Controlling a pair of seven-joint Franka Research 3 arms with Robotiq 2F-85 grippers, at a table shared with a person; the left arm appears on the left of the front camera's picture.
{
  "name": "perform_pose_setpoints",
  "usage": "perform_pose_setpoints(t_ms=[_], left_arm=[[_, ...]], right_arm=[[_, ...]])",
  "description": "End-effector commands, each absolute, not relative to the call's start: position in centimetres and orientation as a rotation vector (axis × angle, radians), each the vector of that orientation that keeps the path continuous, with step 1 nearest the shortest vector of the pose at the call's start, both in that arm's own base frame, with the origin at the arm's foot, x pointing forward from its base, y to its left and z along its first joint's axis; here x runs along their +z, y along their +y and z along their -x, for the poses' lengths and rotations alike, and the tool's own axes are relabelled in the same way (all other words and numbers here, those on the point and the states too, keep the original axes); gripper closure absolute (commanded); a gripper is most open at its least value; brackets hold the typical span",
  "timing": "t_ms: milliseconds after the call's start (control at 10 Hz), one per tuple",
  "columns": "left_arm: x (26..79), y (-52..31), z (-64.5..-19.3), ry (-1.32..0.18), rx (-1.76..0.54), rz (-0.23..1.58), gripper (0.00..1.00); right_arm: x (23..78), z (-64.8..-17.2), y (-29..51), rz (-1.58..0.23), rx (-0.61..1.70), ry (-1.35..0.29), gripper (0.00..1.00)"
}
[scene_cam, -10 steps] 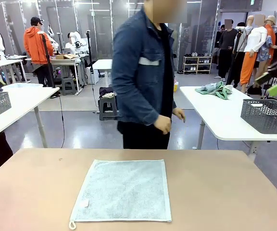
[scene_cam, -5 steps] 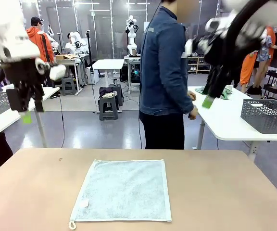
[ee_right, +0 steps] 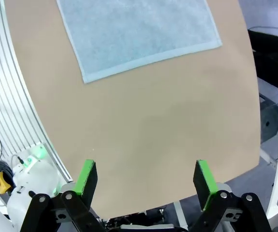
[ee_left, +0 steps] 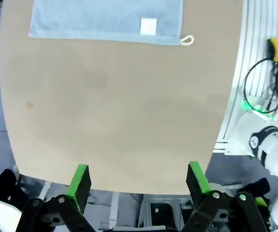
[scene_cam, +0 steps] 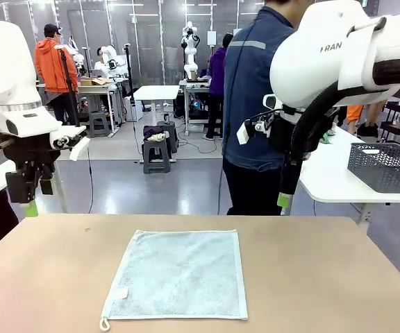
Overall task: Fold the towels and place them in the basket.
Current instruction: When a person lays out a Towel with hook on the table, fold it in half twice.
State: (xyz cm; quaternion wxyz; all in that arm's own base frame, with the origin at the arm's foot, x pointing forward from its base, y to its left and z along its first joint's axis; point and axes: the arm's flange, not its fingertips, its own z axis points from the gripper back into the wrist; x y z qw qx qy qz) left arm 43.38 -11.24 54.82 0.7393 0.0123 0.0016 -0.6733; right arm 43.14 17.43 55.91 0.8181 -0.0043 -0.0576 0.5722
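In the front view, the light blue towel (scene_cam: 178, 274) lies flat and unfolded on the tan table (scene_cam: 325, 277) at lower centre, its white tag (scene_cam: 121, 293) and corner loop (scene_cam: 104, 324) toward the lower left. The left gripper (scene_cam: 30, 205) hangs above the table's left edge at the left of the frame, and the right gripper (scene_cam: 284, 200) hangs right of centre, above the far edge; both are clear of the towel. A person in a denim jacket (scene_cam: 255, 90) stands behind the table, back turned. In the left wrist view, the left gripper (ee_left: 139, 180) has its green fingers (ee_left: 79, 181) spread wide over bare table (ee_left: 119, 106), holding nothing; the towel (ee_left: 95, 19) runs along the top edge. In the right wrist view, the right gripper (ee_right: 145, 178) shows its fingers (ee_right: 202, 178) equally spread and empty above the table (ee_right: 153, 130), with the towel (ee_right: 139, 34) at the top of the frame.
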Motion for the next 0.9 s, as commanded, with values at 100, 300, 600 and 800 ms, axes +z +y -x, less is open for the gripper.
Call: perform_pose_setpoints(t_ms=[100, 300, 600, 800], left_arm=[[55.3, -11.7, -43.6, 0.008, -1.477, -0.016, 0.0], [55.3, -11.7, -43.6, 0.008, -1.477, -0.016, 0.0], [53.2, -11.9, -41.2, -0.07, -1.535, 0.037, 0.0], [51.0, -12.4, -36.5, -0.136, -1.635, 0.141, 0.0]], right_arm=[[56.5, -43.0, 17.2, 0.017, 1.202, -0.134, 0.0], [56.5, -43.0, 17.2, 0.017, 1.202, -0.134, 0.0], [55.3, -41.6, 17.8, 0.101, 1.256, -0.195, 0.0], [52.1, -38.4, 19.1, 0.077, 1.317, -0.187, 0.0]])
